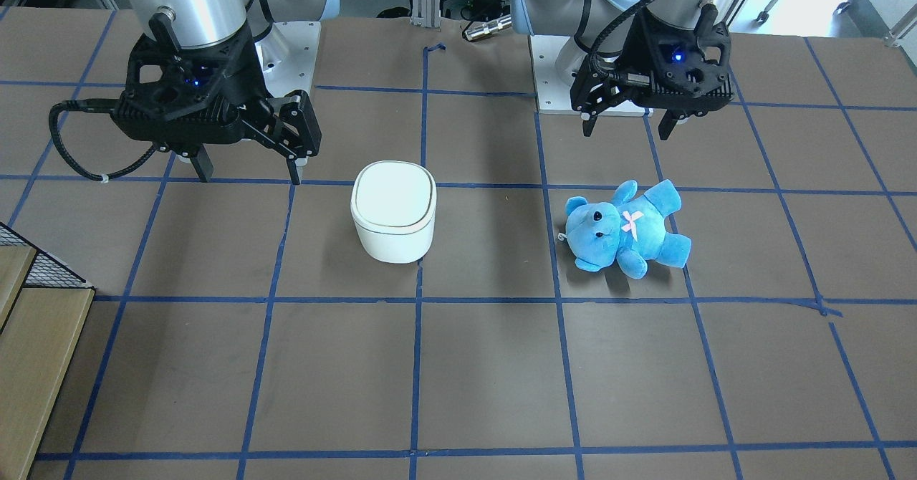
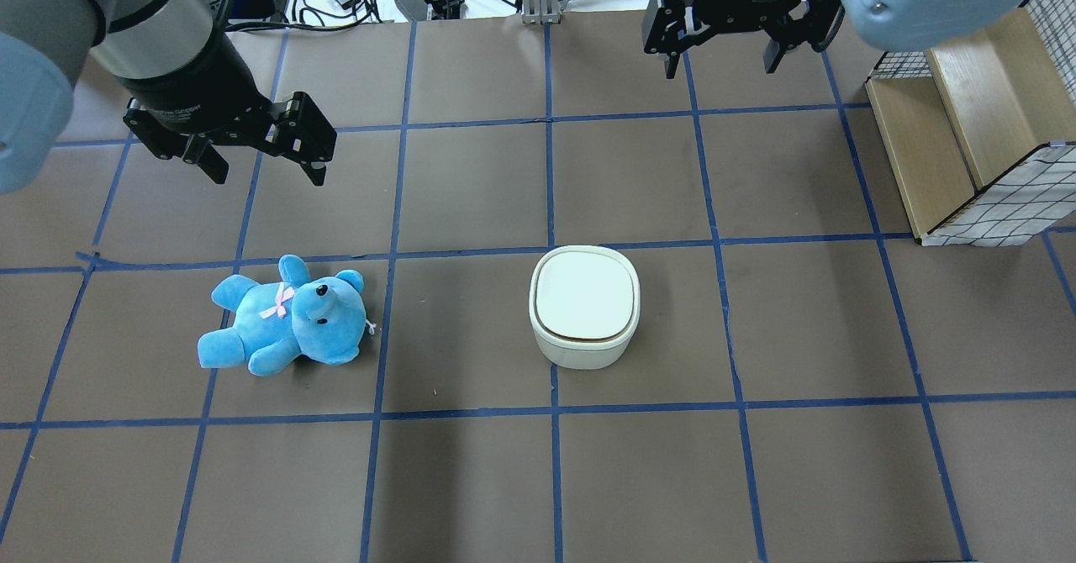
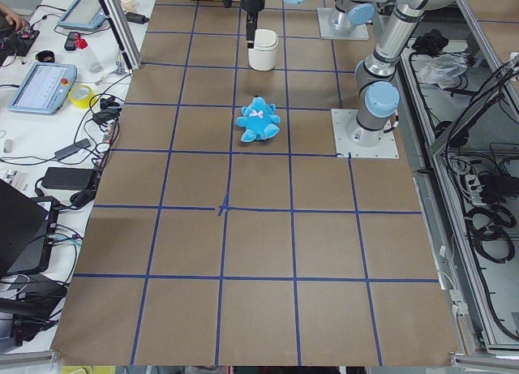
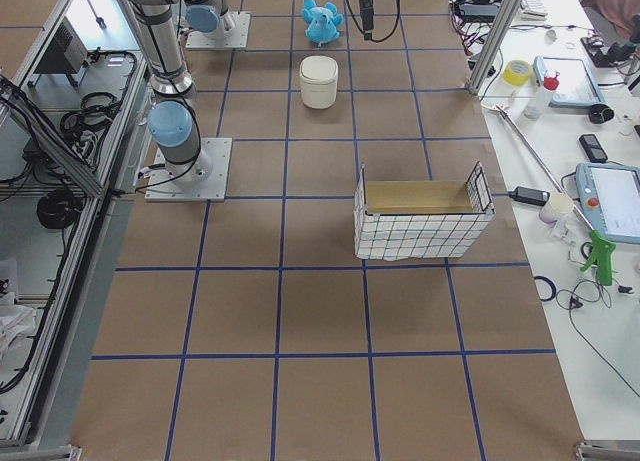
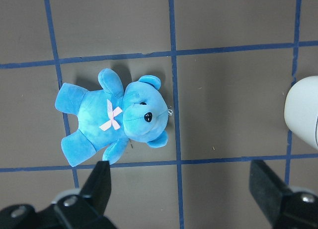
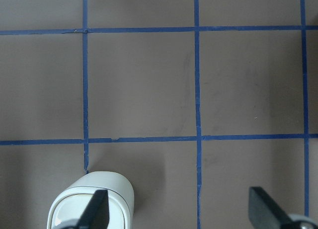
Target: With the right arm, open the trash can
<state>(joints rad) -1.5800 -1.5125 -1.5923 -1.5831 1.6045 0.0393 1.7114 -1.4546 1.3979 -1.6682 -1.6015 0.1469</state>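
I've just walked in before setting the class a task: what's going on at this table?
Nothing is being handled yet. The bin stands shut in the middle of the table. The right pincer hangs open near it, touching nothing. The left pincer hangs open near a teddy that lies on the table.

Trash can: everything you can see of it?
The trash can is a white, plastic-looking, rounded-square bin with a flat lid shut and a thin dark seam under the rim. It stands upright on the brown table, over a blue tape line, apart from the blue teddy bear. Nothing touches it.
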